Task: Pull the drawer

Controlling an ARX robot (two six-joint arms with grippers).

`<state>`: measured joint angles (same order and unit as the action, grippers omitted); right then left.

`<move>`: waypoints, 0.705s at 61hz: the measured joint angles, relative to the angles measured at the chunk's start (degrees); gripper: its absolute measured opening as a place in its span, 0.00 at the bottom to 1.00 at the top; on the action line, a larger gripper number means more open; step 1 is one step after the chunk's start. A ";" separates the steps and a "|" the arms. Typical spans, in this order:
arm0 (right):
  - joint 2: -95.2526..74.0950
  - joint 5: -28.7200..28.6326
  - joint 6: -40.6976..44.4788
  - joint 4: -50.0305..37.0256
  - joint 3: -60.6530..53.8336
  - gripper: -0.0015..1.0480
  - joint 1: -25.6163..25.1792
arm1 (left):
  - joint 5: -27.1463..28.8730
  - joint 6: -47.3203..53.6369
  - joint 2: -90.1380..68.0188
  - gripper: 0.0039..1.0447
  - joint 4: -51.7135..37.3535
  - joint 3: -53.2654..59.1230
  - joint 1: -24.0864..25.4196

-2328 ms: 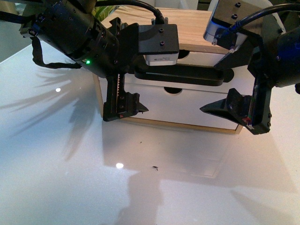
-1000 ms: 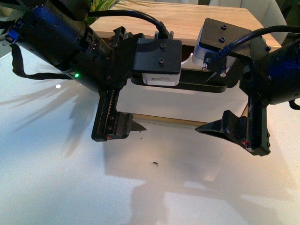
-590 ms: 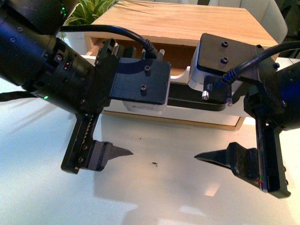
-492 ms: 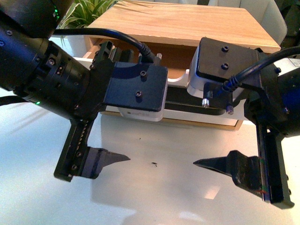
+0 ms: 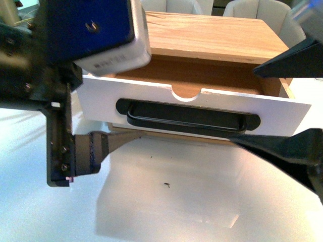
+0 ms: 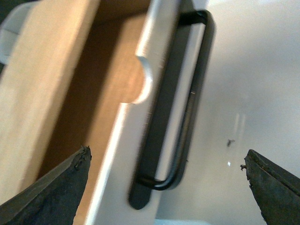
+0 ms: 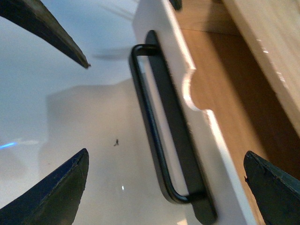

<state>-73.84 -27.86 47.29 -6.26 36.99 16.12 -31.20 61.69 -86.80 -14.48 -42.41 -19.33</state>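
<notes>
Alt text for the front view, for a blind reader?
A white-fronted wooden drawer with a long black bar handle stands open from its light wooden cabinet. The left hand and right hand, both open, straddle its front above a glossy white table.

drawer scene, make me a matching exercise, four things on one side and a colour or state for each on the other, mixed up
Things
1. drawer
2. handle
3. cabinet top
4. left gripper

Colour or state
A. bare light wood
B. open, holding nothing
C. white front, pulled partly out
D. long black bar

Pairs: 1-C, 2-D, 3-A, 4-B
</notes>
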 joint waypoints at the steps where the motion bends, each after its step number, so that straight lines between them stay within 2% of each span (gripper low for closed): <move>1: 0.48 0.17 -0.42 -0.68 -0.44 0.92 -0.28 | 0.13 -0.57 0.55 0.93 -0.68 0.46 0.11; 13: 10.40 4.02 -9.49 -11.87 -9.03 0.92 -5.55 | 6.29 -13.03 10.38 0.93 -15.10 10.34 3.08; 22: 20.11 11.23 -20.63 -17.33 -16.11 0.92 -11.21 | 12.92 -26.27 21.70 0.93 -20.48 19.37 6.38; 31: 31.85 15.08 -31.98 -14.91 -22.49 0.92 -17.25 | 16.20 -40.00 34.60 0.93 -15.41 27.30 11.04; 38: 41.66 16.98 -38.21 -10.08 -25.42 0.92 -21.86 | 13.92 -48.17 44.48 0.93 -8.04 31.43 16.24; 43: 51.63 17.64 -44.04 -2.93 -27.30 0.92 -26.29 | 13.25 -53.86 54.05 0.93 1.01 33.75 22.73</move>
<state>-22.22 -10.22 3.25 -9.19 9.69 -10.17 -17.96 7.84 -32.75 -13.47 -8.67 3.40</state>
